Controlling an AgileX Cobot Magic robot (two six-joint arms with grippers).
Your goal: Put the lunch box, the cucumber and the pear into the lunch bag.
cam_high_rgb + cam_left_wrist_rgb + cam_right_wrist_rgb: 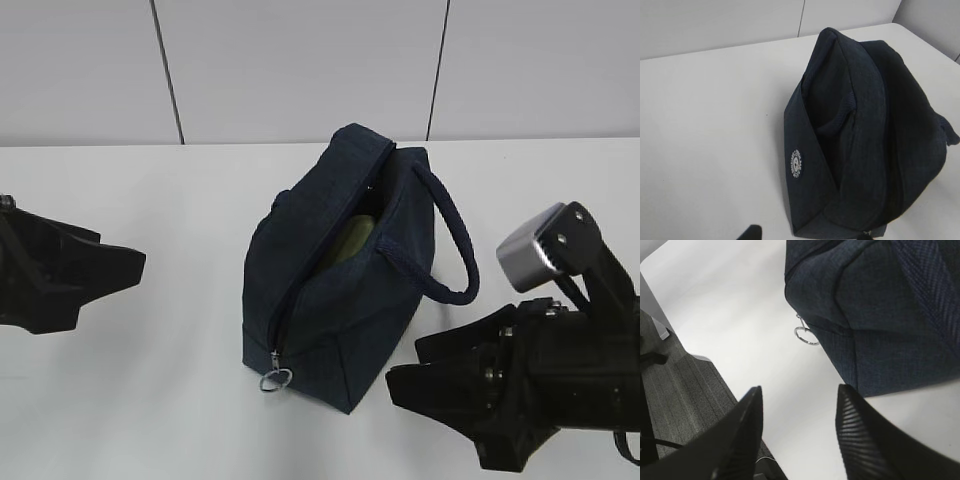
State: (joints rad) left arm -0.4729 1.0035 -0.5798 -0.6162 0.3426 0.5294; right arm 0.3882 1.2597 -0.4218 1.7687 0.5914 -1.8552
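Lunch bag (340,290) runs near-left to far-right; right gripper (800,432) apart — left unclear.

The exterior view looks down at a slant across the white table (180,330) toward a panelled wall, with the lunch bag (345,270) in the middle. The left wrist view faces the bag's badge side from close by, above the table. The right wrist view sits nearer still, looking past its own fingers (860,435) at the bag's zip-pull corner. All three share the bag.
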